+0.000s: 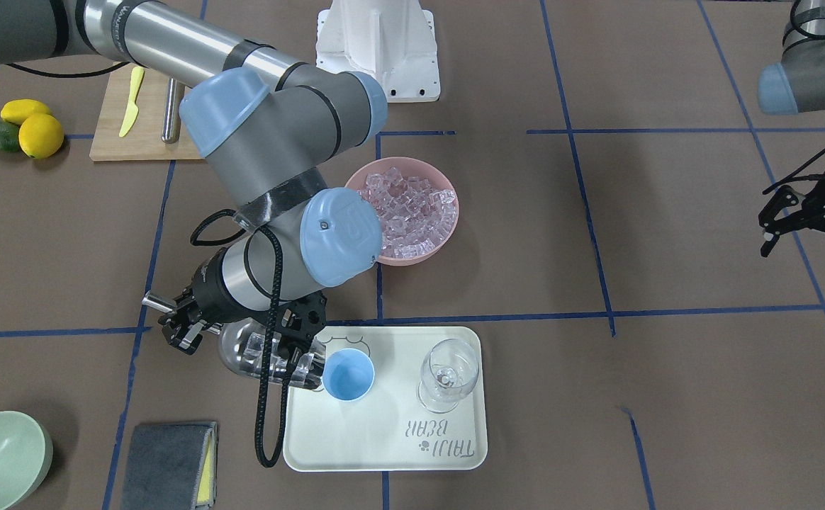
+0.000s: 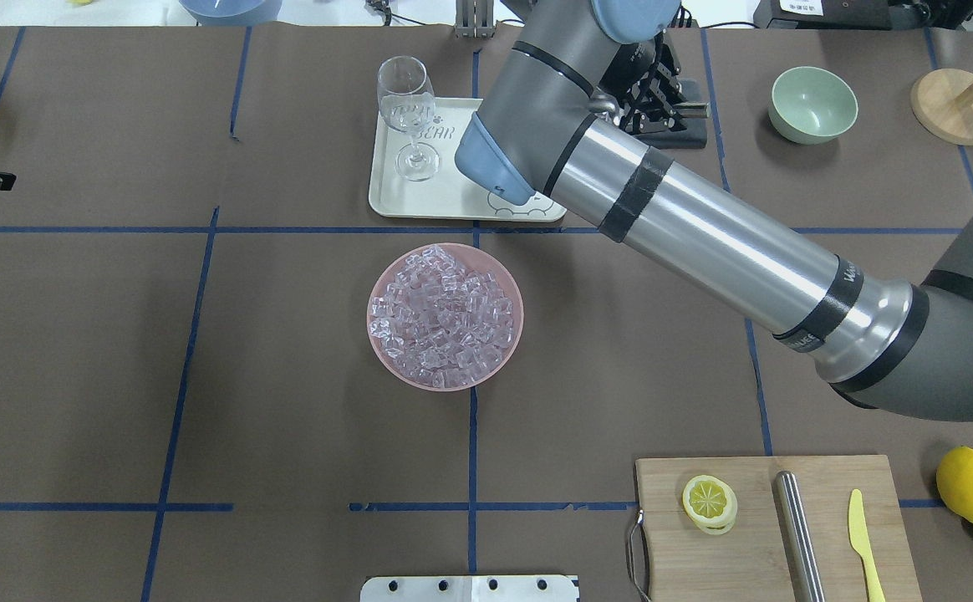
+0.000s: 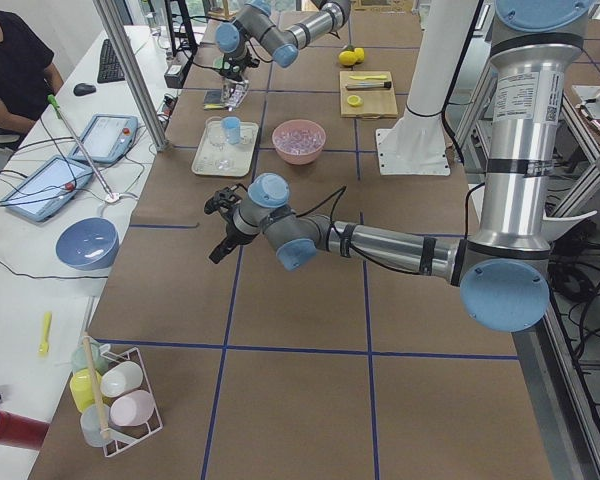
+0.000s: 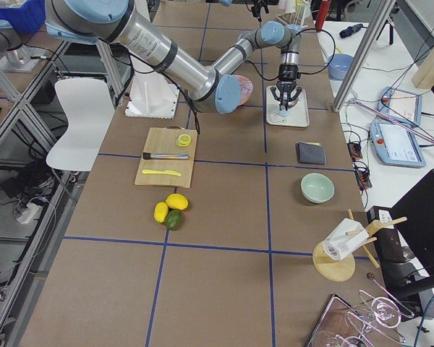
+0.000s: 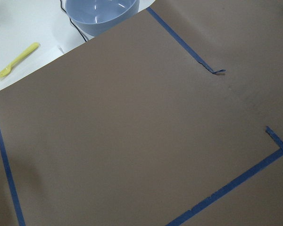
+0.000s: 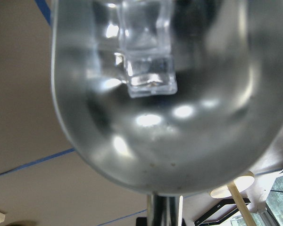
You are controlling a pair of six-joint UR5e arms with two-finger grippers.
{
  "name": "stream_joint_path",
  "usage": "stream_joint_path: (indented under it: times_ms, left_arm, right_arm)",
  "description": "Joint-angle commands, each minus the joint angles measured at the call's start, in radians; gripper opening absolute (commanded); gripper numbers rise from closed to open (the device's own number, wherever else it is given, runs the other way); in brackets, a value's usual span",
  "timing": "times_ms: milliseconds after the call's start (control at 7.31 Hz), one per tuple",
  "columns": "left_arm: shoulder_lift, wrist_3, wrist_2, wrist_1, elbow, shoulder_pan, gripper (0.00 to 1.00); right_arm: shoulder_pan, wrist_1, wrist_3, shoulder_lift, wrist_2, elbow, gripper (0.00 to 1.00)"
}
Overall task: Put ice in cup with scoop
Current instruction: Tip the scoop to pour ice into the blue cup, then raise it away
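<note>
My right gripper [image 1: 182,322] is shut on the thin rod handle of the steel scoop [image 1: 253,350] and holds it tilted, just left of the light-blue cup [image 1: 348,375] in the front view. The cup stands on the white tray [image 1: 384,446], and I see no ice inside it. A few clear ice cubes [image 1: 301,374] lie at the scoop's mouth, close to the cup's rim. The right wrist view shows cubes [image 6: 148,61] in the shiny trough [image 6: 179,141]. More ice [image 2: 440,313] is heaped in the pink bowl [image 2: 386,359]. My left gripper [image 1: 809,237] is open and empty, far off.
A clear wine glass [image 1: 448,375] stands on the tray beside the cup. A pale green bowl [image 1: 1,460] and a grey sponge [image 1: 168,464] lie near the front edge. A cutting board [image 1: 139,117] with a knife and a steel cylinder, and lemons [image 1: 40,134], are at the back.
</note>
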State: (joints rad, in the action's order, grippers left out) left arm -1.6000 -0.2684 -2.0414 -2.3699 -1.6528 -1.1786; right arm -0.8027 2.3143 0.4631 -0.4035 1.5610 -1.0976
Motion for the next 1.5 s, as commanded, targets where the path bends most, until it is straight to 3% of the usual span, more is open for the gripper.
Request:
stream_joint_path:
  times_ms: [0,821,957,1094,1368]
  left_arm:
    - [0.0,0.0,-0.002,0.0,0.001,0.0,1.0]
    - [-0.001,-0.002,0.001,0.0,0.01,0.0,1.0]
    - [-0.001,-0.002,0.004,0.001,0.013,0.0,1.0]
    - [-0.003,-0.002,0.0,0.0,0.011,-0.001,1.0]
    - [0.002,-0.005,0.0,0.009,0.008,-0.01,1.0]
  right_arm:
    - [0.002,0.028,0.025,0.021,-0.031,0.019,0.0]
    - [0.013,0.089,0.108,0.031,-0.101,0.004,0.0]
    - [0.011,0.088,0.098,0.005,-0.095,-0.057,0.0]
    - [0.004,0.08,0.089,-0.097,-0.082,-0.218,0.0]
    - [-0.044,0.045,0.028,-0.237,0.017,-0.399,0.0]
